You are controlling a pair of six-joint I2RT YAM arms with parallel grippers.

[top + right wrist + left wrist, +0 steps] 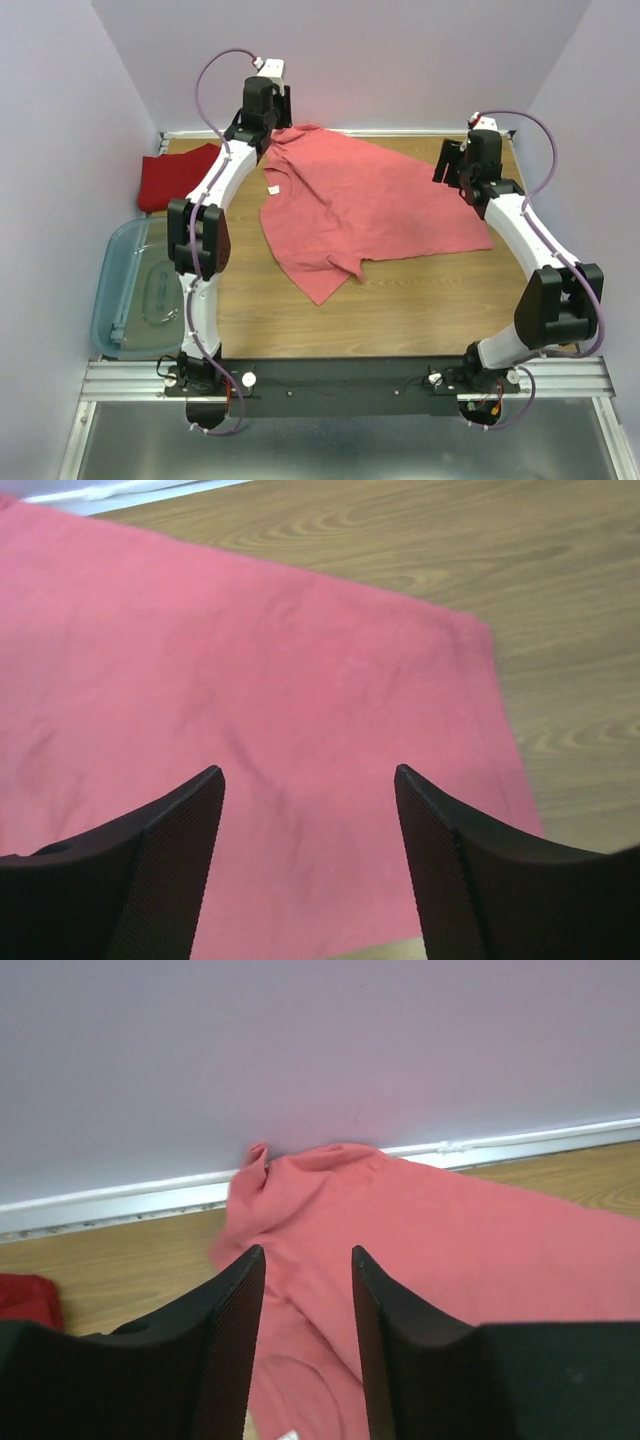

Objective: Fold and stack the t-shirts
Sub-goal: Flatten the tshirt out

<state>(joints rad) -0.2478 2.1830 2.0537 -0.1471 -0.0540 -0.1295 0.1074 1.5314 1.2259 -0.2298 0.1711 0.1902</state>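
One salmon-pink t-shirt (370, 210) spread — wooden table (420, 310) | lilac walls (380, 60)

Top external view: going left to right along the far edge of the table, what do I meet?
Deep red t-shirt → left gripper → salmon-pink t-shirt → right gripper. The plastic bin lies nearer, overlapping the red shirt sideways, so it is left out.

No legible txt, brand, no. or sign in any view; only candidate is a small white sewn-in tag (272, 190) on the salmon-pink cloth short-sleeved t-shirt (380, 200), too small & blurry to read.
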